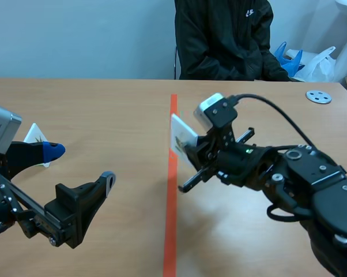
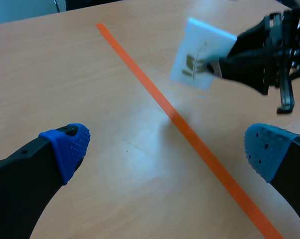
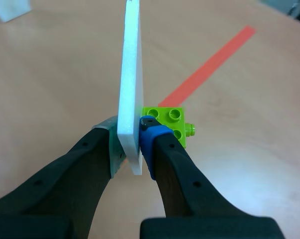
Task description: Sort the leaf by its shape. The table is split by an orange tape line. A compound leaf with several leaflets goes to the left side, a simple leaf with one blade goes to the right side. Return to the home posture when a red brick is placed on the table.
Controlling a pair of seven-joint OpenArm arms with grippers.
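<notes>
I see the table split by the tape line. My right claw is clamped on the card, which stands on edge between its fingers, held clear of the table near the line. My left claw hangs spread wide with nothing between its fingers. A second card sits just beyond it. A green brick sits against the held card, just ahead of the right claw.
</notes>
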